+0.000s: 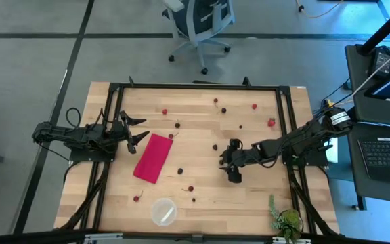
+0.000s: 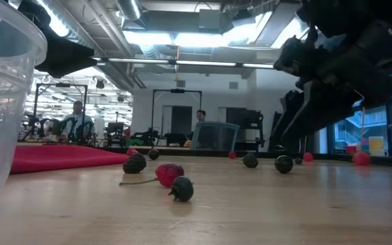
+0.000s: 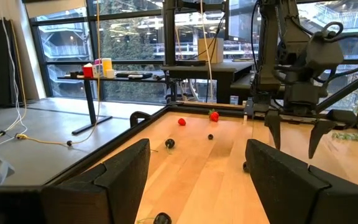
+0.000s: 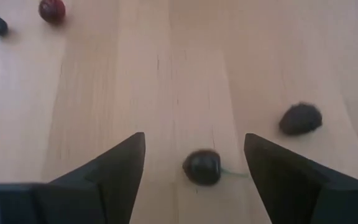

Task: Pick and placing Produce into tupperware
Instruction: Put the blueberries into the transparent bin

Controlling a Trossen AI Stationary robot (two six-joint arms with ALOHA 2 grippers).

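The right gripper [image 4: 194,168] hangs low over the middle of the table [image 1: 249,203] with its fingers apart, and a dark cherry [image 4: 202,167] lies between them on the wood, untouched, a thin stem trailing off one side. Such a fruit is probably light, smooth and easily bruised, and round enough to roll, so the pads should likely close gently across its widest part, not on the stem. The tupperware [image 1: 163,211] stands near the front edge, well apart, while the left gripper [image 1: 135,131] waits spread open beside the magenta cloth [image 1: 153,157].
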